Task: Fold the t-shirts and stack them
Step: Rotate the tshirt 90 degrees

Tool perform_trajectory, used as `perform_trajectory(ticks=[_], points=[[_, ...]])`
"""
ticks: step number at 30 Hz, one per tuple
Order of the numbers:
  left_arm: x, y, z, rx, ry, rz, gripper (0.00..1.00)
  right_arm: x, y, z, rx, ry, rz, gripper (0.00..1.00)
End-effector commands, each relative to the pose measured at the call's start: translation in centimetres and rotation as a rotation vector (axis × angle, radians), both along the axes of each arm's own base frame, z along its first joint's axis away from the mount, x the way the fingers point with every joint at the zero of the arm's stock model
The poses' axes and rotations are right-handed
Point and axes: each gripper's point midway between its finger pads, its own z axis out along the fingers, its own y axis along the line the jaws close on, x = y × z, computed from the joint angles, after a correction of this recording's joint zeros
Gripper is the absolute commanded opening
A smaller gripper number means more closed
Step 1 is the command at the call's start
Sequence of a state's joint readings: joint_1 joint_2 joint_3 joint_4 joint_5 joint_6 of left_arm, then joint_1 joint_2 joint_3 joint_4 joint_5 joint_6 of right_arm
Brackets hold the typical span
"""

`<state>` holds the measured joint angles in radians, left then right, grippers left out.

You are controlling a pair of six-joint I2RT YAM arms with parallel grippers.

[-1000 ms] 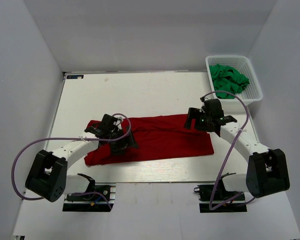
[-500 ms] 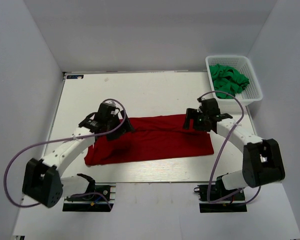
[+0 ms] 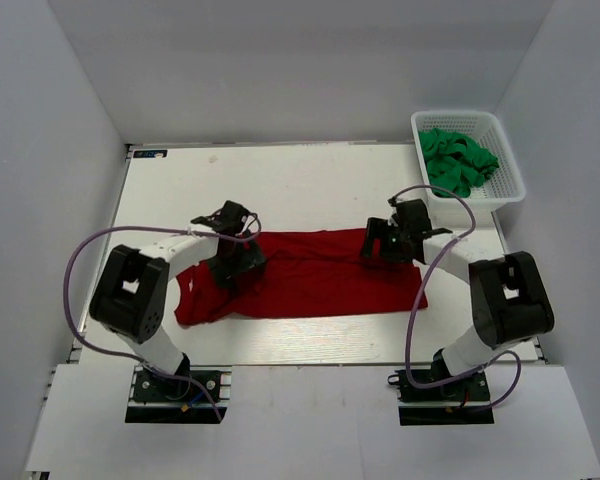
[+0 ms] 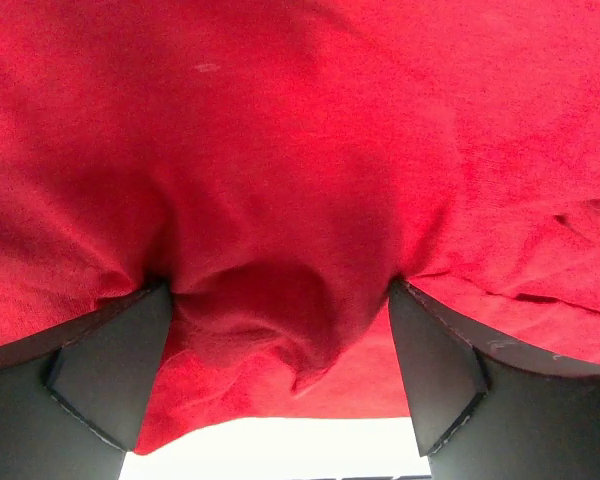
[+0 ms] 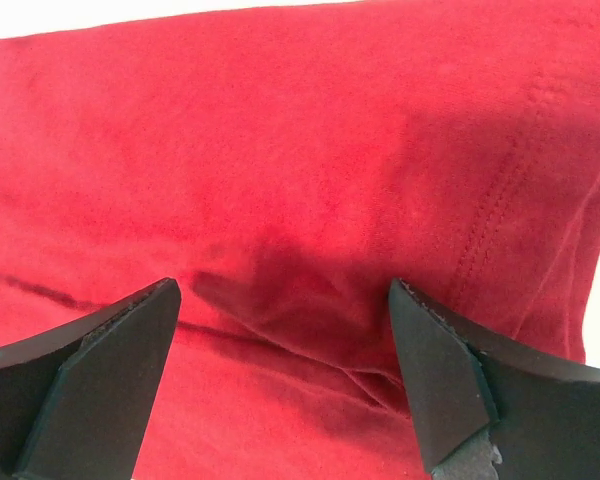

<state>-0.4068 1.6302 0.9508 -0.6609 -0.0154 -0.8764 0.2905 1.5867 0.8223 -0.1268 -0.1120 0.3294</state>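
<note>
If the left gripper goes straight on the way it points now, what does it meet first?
The left gripper would meet the red t-shirt at once; cloth bunches between its open fingers, though depth is hard to judge.

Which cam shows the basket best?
Top external: the white basket sits whole by the table's far right corner, green shirts heaped inside. Both wrist views are filled by the red shirt; no basket there.

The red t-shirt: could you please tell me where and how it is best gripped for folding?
Probably from straight above, near each short end: the red t-shirt lies flat as a long strip across the table, so open jaws must press down and pinch up a pucker of cloth.
</note>
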Motion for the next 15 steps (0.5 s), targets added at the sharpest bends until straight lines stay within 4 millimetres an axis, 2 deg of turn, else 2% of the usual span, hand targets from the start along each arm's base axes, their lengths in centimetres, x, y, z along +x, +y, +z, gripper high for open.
perform_trajectory(ticks=[1, 2, 3, 4, 5, 7, 10, 11, 13, 14, 15], points=[[4.0, -1.7, -1.5, -0.018, -0.090, -0.131, 0.99, -5.8, -0.1, -3.0, 0.033, 0.152, 0.023, 0.90], [5.8, -3.1, -0.3, -0.056, -0.122, -0.166, 0.99, -6.4, 0.3, -3.2, 0.058, 0.165, 0.042, 0.90], [6.3, -3.5, -0.4, -0.061, -0.117, -0.210, 0.99, -7.3, 0.2, -3.6, 0.070, 0.185, 0.043, 0.90], [6.5, -3.8, -1.3, -0.060, -0.084, -0.227, 0.99, -8.2, 0.7, -3.8, 0.097, 0.210, 0.058, 0.90], [7.9, -4.6, -0.4, -0.079, -0.113, -0.232, 0.99, -8.6, 1.1, -3.7, 0.127, 0.228, 0.059, 0.90], [8.3, -4.5, -0.5, -0.062, -0.126, -0.257, 0.99, -9.1, 1.3, -3.5, 0.137, 0.228, 0.058, 0.90], [8.8, -4.4, 0.5, -0.050, -0.174, -0.323, 0.99, -8.8, 0.6, -2.9, 0.101, 0.204, 0.034, 0.90], [8.4, -3.6, 0.4, -0.006, -0.153, -0.323, 0.99, -7.9, 0.3, -2.1, 0.082, 0.163, 0.026, 0.90], [8.3, -2.5, 1.3, 0.048, -0.149, -0.325, 0.99, -7.7, -0.4, -1.9, 0.042, 0.164, 0.014, 0.90], [7.5, -2.1, 1.6, 0.059, -0.125, -0.339, 0.99, -6.3, -0.4, -0.7, 0.031, 0.122, 0.010, 0.90], [7.3, -1.9, 3.0, 0.062, -0.148, -0.336, 0.99, -6.3, -0.8, -0.6, 0.010, 0.130, 0.000, 0.90]])
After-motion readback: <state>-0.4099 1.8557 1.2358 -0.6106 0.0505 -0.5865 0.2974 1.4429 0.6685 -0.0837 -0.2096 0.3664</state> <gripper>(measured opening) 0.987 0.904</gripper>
